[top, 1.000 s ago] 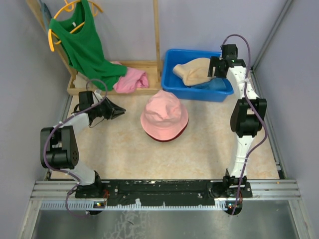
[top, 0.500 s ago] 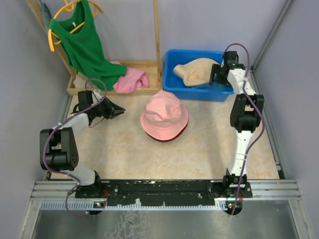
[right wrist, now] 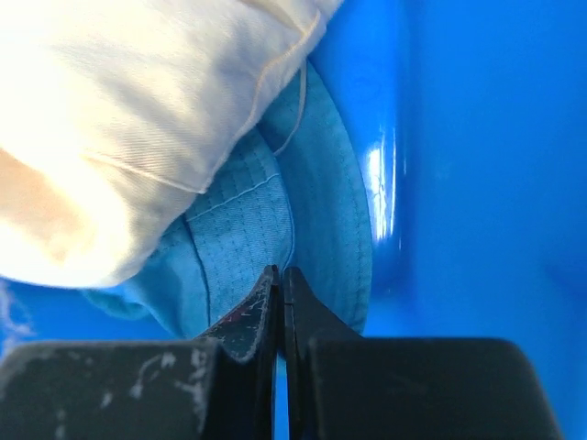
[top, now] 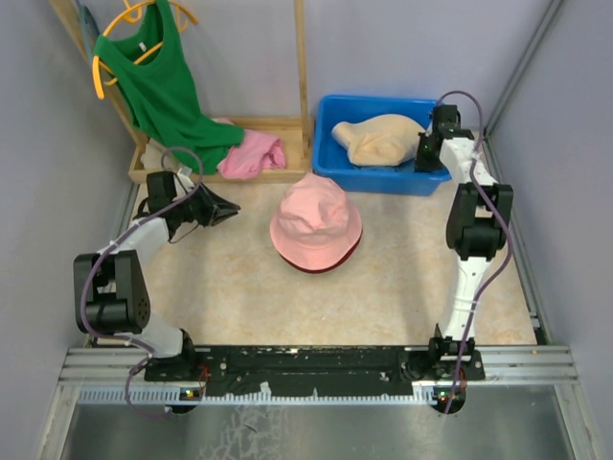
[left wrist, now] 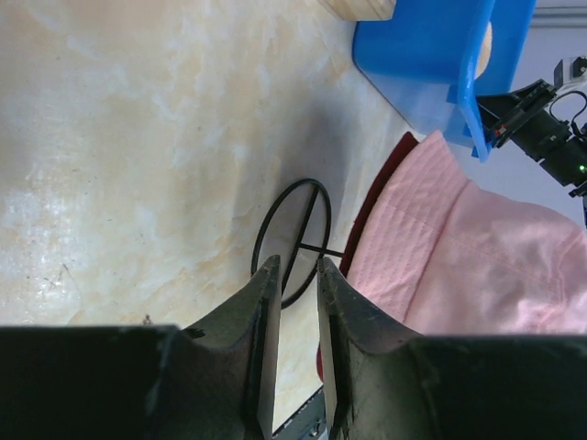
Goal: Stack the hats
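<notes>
R fingers (right wrist: 248, 325) just snapped together at the blue hat (right wrist: 248, 229), under the beige hat (right wrist: 119, 119) in the blue bin (top: 383, 182), prob. to grab it for the pink hat (top: 316, 218) pile. L fingers (left wrist: 252, 312) were a bit apart, empty.

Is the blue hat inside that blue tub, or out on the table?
Inside. The blue hat lies in the blue tub, partly under the beige hat, with the right gripper shut at its brim.

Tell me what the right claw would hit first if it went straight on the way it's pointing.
Probably the blue hat, right at the tips of the shut right claw in the blue bin, under the beige hat; whether they touch is unclear.
</notes>
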`<state>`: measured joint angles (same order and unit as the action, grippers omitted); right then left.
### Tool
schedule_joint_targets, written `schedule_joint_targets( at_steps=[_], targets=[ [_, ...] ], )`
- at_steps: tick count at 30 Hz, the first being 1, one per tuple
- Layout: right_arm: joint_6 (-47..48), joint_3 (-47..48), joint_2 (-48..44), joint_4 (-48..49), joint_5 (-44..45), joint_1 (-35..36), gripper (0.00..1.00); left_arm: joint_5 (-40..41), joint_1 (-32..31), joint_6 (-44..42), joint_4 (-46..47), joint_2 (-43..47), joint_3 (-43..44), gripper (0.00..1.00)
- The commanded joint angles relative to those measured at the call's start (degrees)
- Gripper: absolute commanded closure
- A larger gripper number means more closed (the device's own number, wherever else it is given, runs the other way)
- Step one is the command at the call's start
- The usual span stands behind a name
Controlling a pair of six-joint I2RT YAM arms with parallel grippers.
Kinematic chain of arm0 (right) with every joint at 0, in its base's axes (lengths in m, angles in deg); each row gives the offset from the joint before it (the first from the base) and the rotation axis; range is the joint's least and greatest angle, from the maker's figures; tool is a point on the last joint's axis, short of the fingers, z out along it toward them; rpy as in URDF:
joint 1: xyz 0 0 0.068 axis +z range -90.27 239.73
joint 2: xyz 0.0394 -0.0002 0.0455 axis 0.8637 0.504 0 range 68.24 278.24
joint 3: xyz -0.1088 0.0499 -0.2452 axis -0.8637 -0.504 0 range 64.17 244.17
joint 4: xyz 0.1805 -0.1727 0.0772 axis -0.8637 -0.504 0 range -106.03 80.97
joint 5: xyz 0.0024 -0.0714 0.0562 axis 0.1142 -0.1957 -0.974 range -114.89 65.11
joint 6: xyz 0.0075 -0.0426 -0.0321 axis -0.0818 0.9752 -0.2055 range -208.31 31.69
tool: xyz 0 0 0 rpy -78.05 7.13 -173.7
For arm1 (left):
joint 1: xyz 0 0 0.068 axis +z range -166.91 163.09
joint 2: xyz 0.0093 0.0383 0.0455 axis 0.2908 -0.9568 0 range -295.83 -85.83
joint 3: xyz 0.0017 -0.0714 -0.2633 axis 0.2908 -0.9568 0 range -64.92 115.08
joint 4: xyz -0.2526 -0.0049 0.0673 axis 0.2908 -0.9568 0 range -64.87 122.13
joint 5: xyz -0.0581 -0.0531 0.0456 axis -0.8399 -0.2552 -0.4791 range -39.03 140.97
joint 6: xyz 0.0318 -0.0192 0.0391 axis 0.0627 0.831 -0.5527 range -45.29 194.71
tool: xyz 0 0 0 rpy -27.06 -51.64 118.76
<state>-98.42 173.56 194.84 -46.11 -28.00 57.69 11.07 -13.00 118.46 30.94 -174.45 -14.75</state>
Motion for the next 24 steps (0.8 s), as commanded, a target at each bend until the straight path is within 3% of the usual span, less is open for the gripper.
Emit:
schedule_joint_targets(
  at_steps=[1, 14, 24],
  targets=[
    [-1.6, 0.2, -11.8, 3.1, -1.0, -0.2, 1.00, -2.4, 0.2, 0.2, -1.2, 2.8, 4.0, 0.72],
    [-6.0, 2.0, -24.4, 2.8, -5.2, -0.2, 1.00, -7.2, -2.4, 3.1, -3.0, 9.6, 13.5, 0.63],
    [-14.2, 9.4, -27.3, 5.3, -13.4, -0.2, 1.00, -8.7, -11.0, 4.0, -0.6, 10.0, 23.2, 0.54]
  ],
)
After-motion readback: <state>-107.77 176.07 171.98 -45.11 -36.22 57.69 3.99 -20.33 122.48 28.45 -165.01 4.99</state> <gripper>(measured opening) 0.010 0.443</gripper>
